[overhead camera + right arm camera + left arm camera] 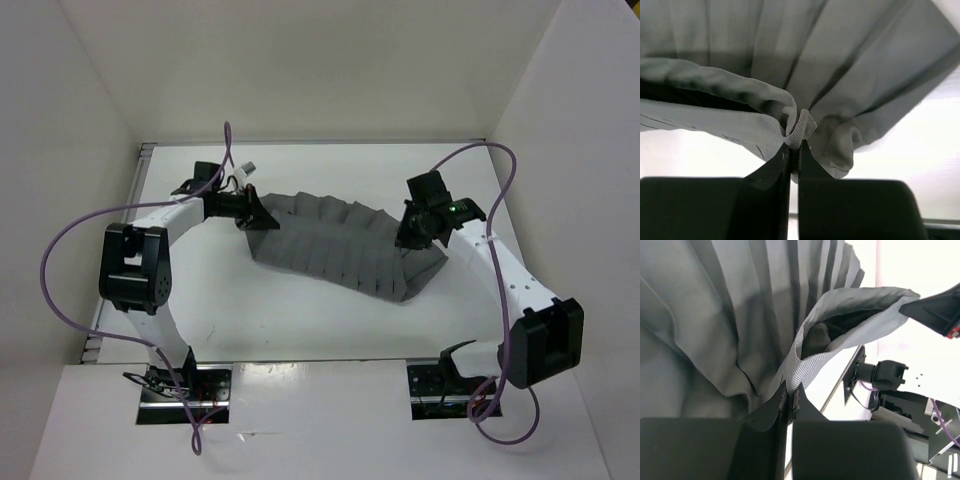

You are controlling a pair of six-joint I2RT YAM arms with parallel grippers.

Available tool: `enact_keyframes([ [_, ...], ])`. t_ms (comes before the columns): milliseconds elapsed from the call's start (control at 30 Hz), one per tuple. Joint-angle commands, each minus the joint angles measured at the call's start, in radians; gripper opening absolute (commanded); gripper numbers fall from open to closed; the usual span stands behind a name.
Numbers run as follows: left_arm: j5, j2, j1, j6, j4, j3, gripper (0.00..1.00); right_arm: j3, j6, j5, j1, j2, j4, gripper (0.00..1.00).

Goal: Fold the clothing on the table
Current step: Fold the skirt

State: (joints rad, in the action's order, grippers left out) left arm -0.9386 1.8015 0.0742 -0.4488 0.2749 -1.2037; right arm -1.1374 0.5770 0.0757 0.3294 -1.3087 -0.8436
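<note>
The clothing point(335, 245) is a grey pleated garment stretched across the middle of the white table point(300, 320). My left gripper point(262, 217) is shut on its left end, pinching a ribbed band of the clothing point(805, 357) between the fingertips point(791, 392). My right gripper point(412, 235) is shut on the right end, with a bunched band of the clothing point(801, 127) squeezed between its jaws point(793, 150). The pleats of the clothing point(790, 45) hang away from both grips, and part of the garment is lifted off the table.
White walls point(80, 120) close in the table on the left, back and right. Purple cables point(60, 250) loop off both arms. The arm bases point(185, 385) sit at the near edge, and the right arm's base point(880, 377) shows in the left wrist view.
</note>
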Motion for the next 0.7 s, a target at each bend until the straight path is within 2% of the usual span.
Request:
enact_keyframes([
  [0,0.024,0.041,-0.025,-0.001,-0.051,-0.098,0.0,-0.091,0.029,0.121,-0.052,-0.015,-0.011,0.0],
  [133,-0.018,0.05,-0.025,-0.001,-0.051,-0.134,0.0,-0.114,0.02,0.104,-0.062,0.003,0.037,0.0],
  [233,-0.069,-0.013,-0.034,-0.01,-0.06,-0.082,0.0,-0.114,-0.003,0.049,-0.062,0.061,0.047,0.0],
  [400,-0.089,-0.2,-0.034,-0.001,0.007,0.015,0.01,-0.084,-0.003,-0.057,-0.062,0.189,-0.054,0.0],
  [533,-0.098,-0.353,-0.034,0.032,0.093,0.113,0.01,0.005,0.09,-0.161,0.009,0.305,-0.12,0.0],
  [667,-0.109,-0.476,-0.044,0.032,0.138,0.167,0.01,0.071,0.176,-0.162,0.045,0.413,-0.195,0.0],
])
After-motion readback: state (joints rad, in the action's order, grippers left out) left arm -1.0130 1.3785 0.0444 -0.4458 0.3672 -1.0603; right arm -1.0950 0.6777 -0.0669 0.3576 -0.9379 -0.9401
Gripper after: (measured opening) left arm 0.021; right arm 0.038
